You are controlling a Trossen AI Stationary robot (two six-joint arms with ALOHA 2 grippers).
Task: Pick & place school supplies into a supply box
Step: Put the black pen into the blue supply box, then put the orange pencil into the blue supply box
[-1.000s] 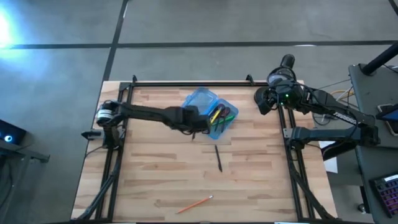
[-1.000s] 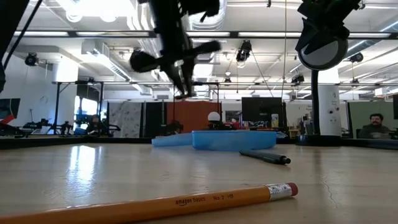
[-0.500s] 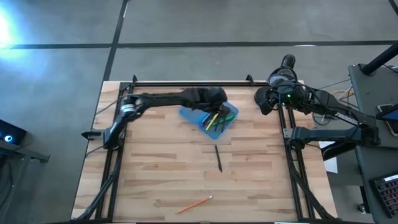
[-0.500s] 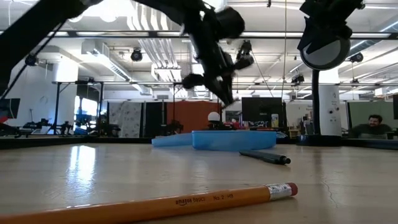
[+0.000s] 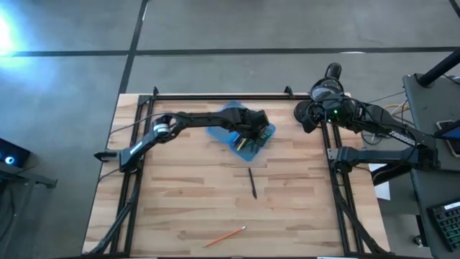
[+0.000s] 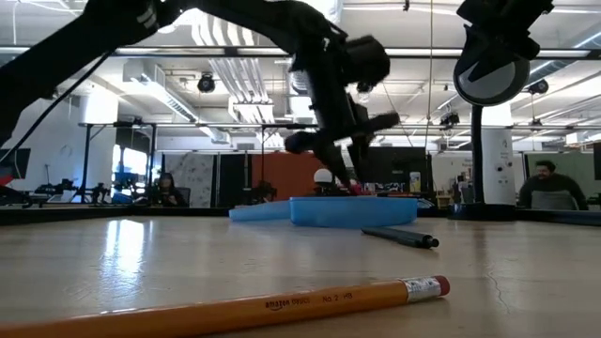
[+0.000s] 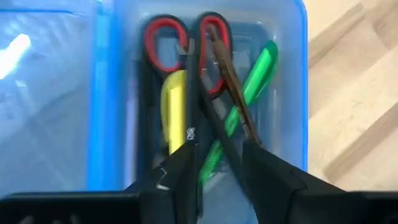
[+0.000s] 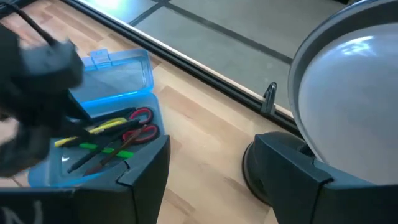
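Note:
The supply box lies open at the table's far middle. Its right half holds red-handled scissors, a yellow pen, a green pen and a brown pencil. My left gripper hangs low over that half, open. A dark pen lies in the box and runs between the fingers, with a gap on each side. Another dark pen lies on the table's middle, and an orange pencil near the front edge. My right gripper waits open at the far right.
A black desk lamp with a white-lined head stands at the far right corner, just beyond my right gripper. Black rails run along the table's far and side edges. Only the dark pen and the orange pencil lie between the box and the front edge.
My left gripper has swung from the box's near left side toward the table's right and far edge. It has come down low over the box's right half.

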